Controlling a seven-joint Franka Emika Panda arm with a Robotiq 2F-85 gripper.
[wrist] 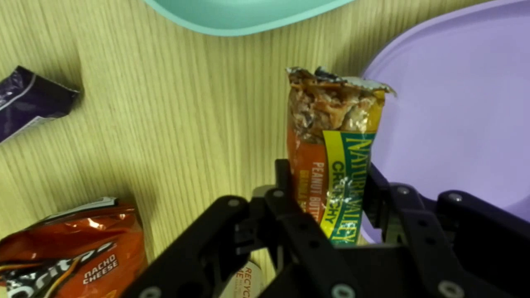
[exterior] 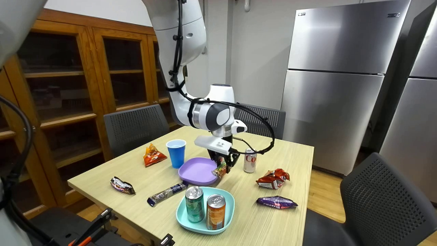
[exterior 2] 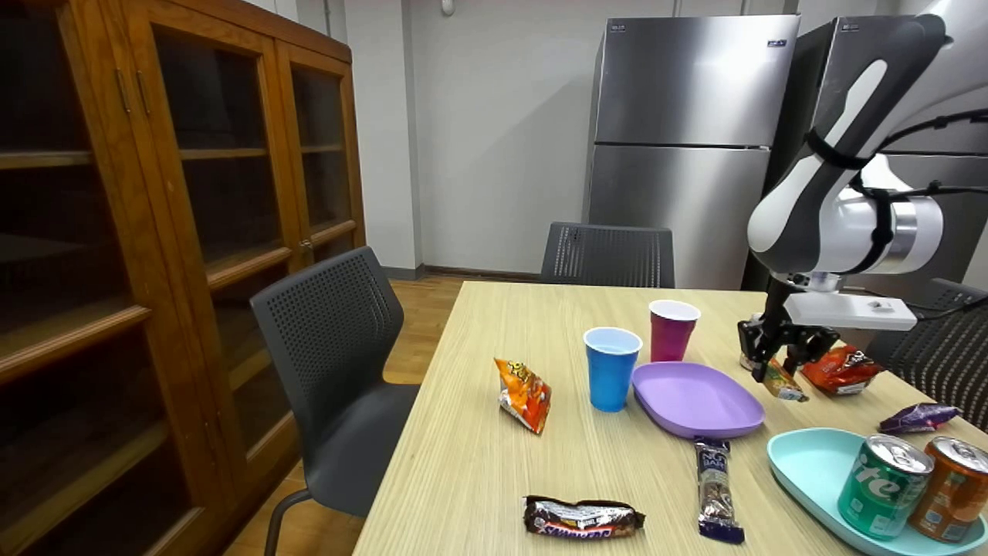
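**Wrist view: grip made, release not yet done**

Seen from the wrist, the black two-fingered gripper (wrist: 329, 186) has its jaws pinching a shiny orange, yellow and green granola bar (wrist: 336, 145), one finger against each long side. The bar is just beside a rounded lavender plastic plate (wrist: 455, 124) and covers part of its rim in that view; it seems to be held above the pale wood-grain table (exterior: 247, 210) (whether its lower end touches anything cannot be told). By my judgement the picking up is done, and setting down and letting go are left.

On the table, a pale teal plastic tray (exterior 2: 806, 455) holds an upright green metal can (exterior: 195, 206) and an upright orange metal can (exterior: 215, 215). A tall blue plastic cup (exterior 2: 611, 371) and a magenta plastic cup (exterior 2: 671, 336) stand by the plate. Around them lie a crumpled red chip bag (exterior: 273, 179), a purple foil snack (exterior: 276, 202), a navy-ended clear-wrapped nut bar (exterior 2: 716, 490), a dark brown Snickers bar (exterior 2: 584, 518) and an orange snack pouch (exterior 2: 525, 394).

Beyond are dark grey perforated chairs (exterior 2: 332, 363), a brown wooden glass-fronted cabinet (exterior 2: 266, 262), brushed-steel refrigerators (exterior 2: 687, 208) and a wooden floor (exterior 2: 413, 336).
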